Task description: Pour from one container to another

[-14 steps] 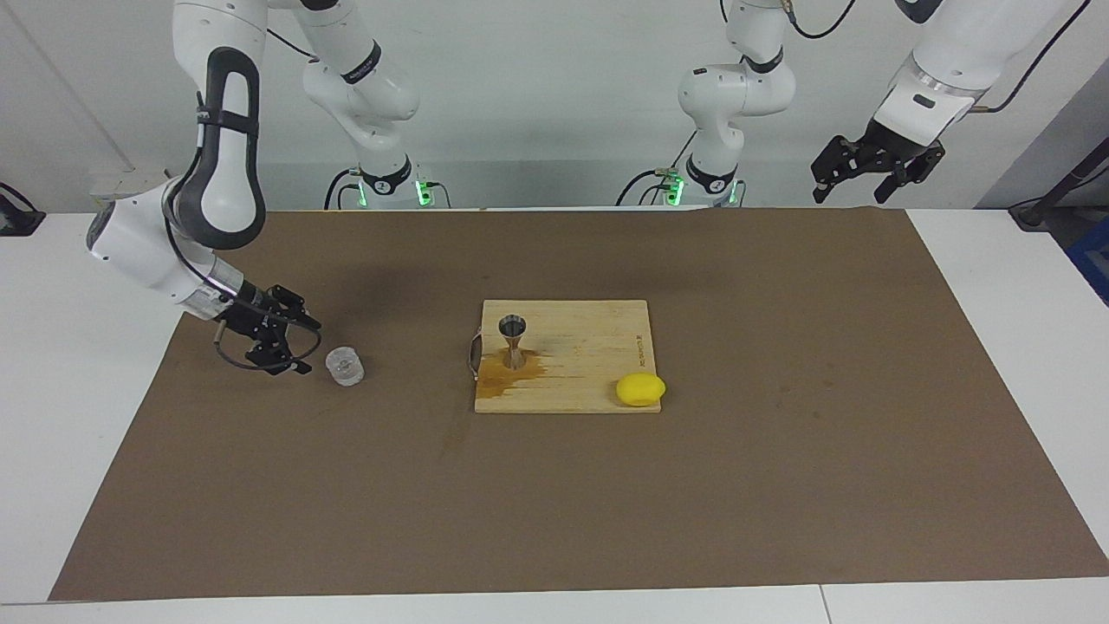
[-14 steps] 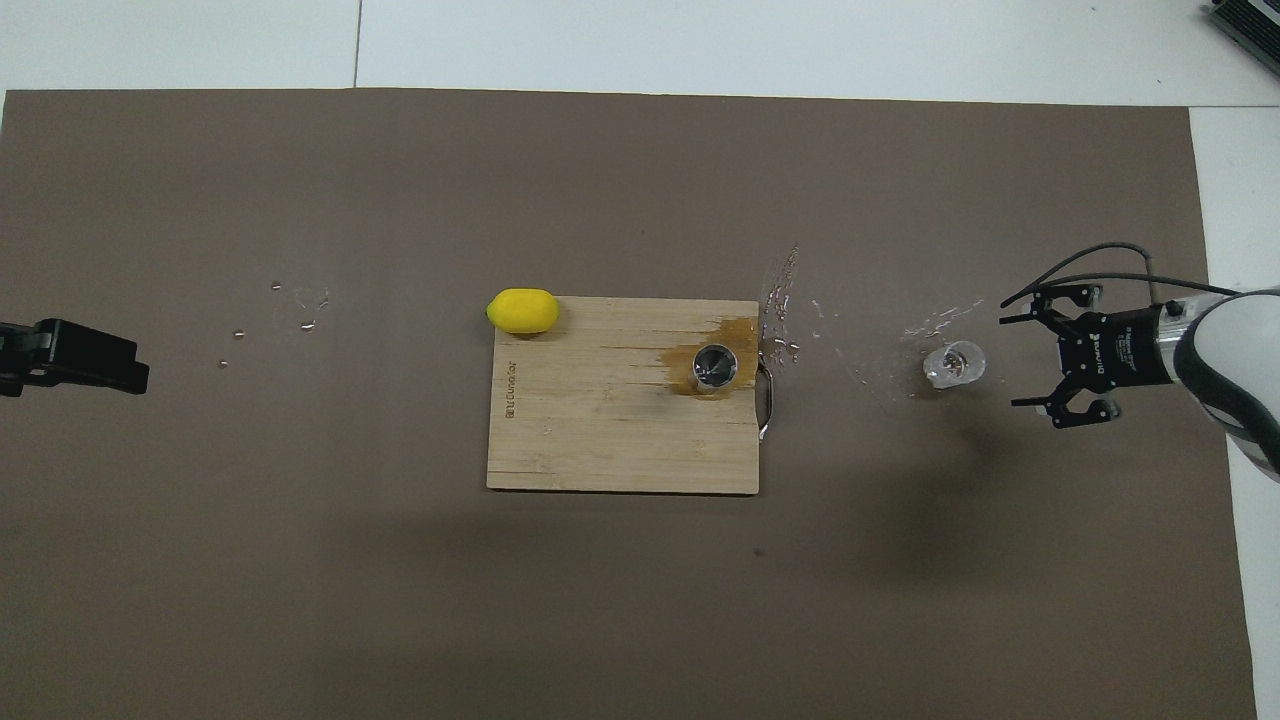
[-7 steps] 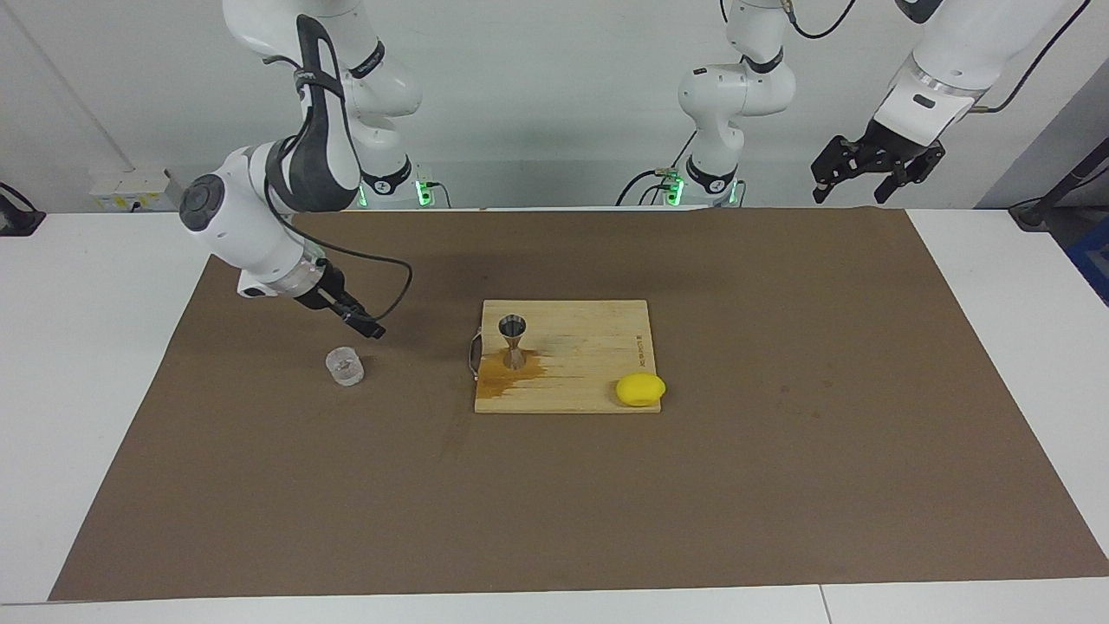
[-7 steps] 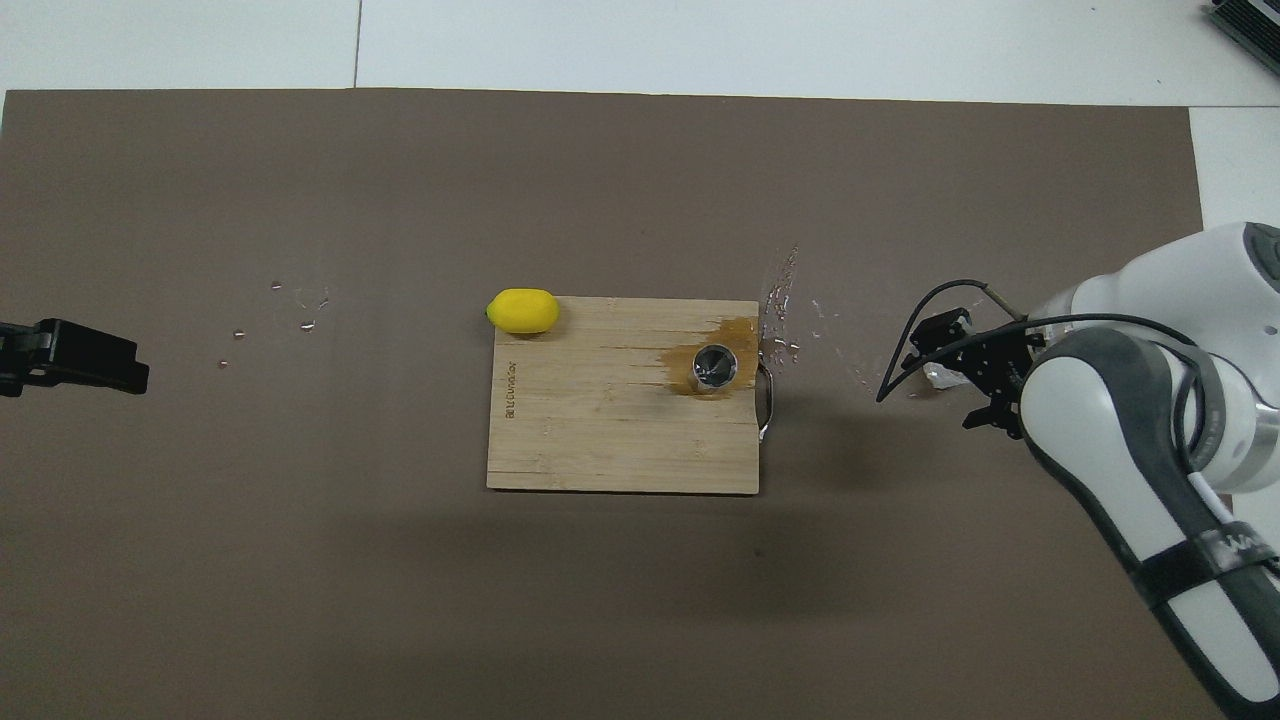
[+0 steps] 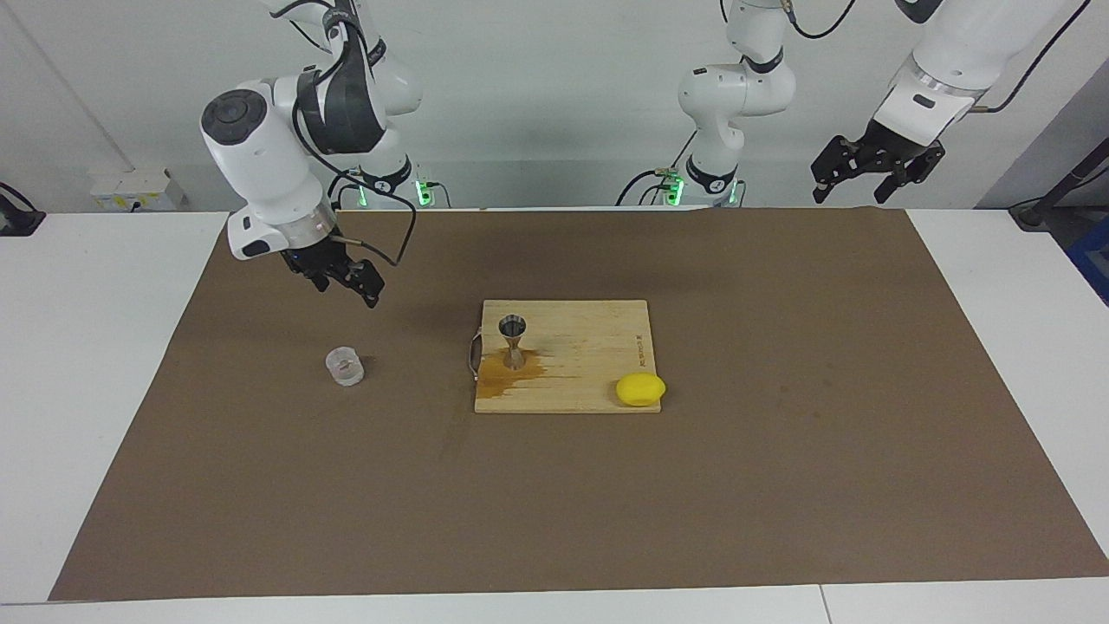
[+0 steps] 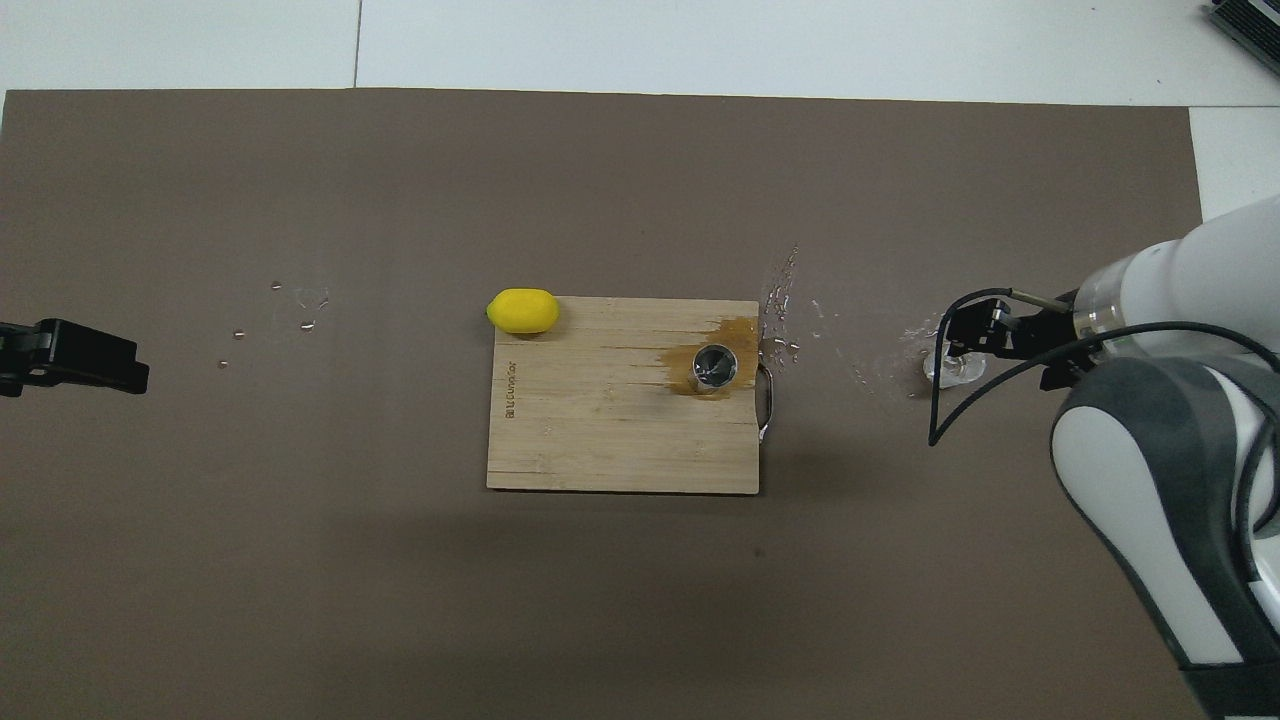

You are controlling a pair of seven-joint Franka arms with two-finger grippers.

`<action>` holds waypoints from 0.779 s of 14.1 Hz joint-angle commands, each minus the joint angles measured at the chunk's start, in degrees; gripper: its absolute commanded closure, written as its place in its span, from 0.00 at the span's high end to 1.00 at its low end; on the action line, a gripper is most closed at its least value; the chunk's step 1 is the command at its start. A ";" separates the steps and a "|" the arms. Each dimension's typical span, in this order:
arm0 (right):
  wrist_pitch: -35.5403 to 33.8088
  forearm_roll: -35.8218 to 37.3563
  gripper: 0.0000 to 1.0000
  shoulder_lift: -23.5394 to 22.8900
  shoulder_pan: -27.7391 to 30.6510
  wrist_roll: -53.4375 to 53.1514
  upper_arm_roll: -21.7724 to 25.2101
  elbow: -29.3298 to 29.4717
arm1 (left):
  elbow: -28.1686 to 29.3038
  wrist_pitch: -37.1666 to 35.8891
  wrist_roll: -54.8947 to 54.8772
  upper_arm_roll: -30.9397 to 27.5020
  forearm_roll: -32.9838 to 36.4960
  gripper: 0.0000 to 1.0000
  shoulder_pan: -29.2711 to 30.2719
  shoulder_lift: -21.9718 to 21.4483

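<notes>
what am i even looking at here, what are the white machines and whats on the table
These are two robot arms, each ending in a two-fingered hand. One picture is taken from across the table, facing them; the other from high above their own end. On the brown mat lies a wooden cutting board with a steel jigger standing in a wet brown stain, and a lemon at its edge. A small clear cup stands on the mat toward the right arm's end. The right hand hangs open in the air near the cup, holding nothing. The left hand waits open at its own end.
</notes>
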State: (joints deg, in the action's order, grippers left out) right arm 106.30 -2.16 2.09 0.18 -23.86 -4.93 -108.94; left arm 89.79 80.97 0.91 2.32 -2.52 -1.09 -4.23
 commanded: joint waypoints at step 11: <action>-18.32 3.39 1.00 -3.41 1.94 13.92 0.54 21.75 | 1.27 -0.46 0.59 0.58 1.03 1.00 0.56 -1.48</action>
State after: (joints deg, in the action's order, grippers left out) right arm 90.02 1.42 1.05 1.43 -12.22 -3.90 -90.14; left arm 89.79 80.97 0.91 2.33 -2.52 -1.09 -4.24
